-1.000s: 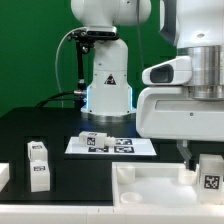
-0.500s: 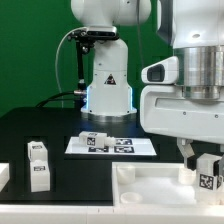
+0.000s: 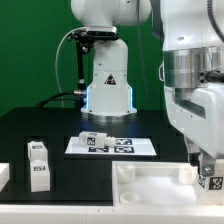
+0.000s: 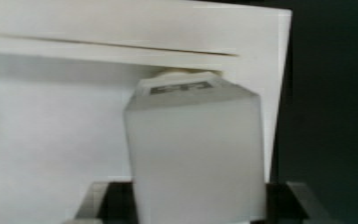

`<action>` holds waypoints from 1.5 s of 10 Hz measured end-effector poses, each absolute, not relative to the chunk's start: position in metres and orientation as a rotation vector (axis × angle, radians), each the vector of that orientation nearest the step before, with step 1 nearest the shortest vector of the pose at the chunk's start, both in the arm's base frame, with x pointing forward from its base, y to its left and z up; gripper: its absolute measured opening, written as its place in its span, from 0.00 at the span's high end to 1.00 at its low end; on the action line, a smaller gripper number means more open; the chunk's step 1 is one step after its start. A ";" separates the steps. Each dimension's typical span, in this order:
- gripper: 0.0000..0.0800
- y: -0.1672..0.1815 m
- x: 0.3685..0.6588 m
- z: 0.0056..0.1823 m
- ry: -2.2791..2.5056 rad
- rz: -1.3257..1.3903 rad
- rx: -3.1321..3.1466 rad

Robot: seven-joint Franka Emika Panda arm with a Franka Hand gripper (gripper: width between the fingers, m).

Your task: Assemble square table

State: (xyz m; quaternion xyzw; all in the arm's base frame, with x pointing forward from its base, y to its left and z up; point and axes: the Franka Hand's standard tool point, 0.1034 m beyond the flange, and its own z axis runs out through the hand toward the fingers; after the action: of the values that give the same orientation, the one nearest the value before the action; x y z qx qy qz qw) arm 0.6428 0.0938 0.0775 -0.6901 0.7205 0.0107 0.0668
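Exterior view: my tool (image 3: 208, 170) hangs at about four o'clock in the frame. It is clenched on the held leg (image 3: 212, 181), a short white block whose black-and-white tag faces the camera. That leg stands upright over the four o'clock corner of the table top (image 3: 150, 190). I cannot tell whether it touches the surface.

The table top is a white tray with a raised rim, lying on the black counter (image 3: 30, 125) from six o'clock across to my tool. Near the centre the marker board (image 3: 125, 147) lies flat. The leg on the board (image 3: 93, 138) rests at its nine o'clock end.

At eight o'clock the rear loose leg (image 3: 37, 150) lies just behind the front loose leg (image 3: 39, 177). Both are apart from the table top.

In the wrist view, the held leg fills the middle and my dark fingers (image 4: 105, 203) sit against its two sides. A small round stub (image 4: 179, 72) shows at its far end, close to the white tray beyond it.
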 end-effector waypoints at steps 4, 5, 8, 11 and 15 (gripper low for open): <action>0.64 0.094 0.640 0.078 2.390 0.063 -1.839; 0.64 0.094 0.639 0.078 2.468 0.073 -1.731; 0.64 0.095 0.637 0.078 2.567 0.058 -1.572; 0.39 0.095 0.637 0.079 2.532 0.055 -1.623; 0.20 0.078 0.627 0.120 2.443 0.053 -1.682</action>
State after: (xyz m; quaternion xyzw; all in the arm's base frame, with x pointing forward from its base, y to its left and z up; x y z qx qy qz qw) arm 0.6268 0.0779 0.1197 -0.5647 0.8205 0.0178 0.0874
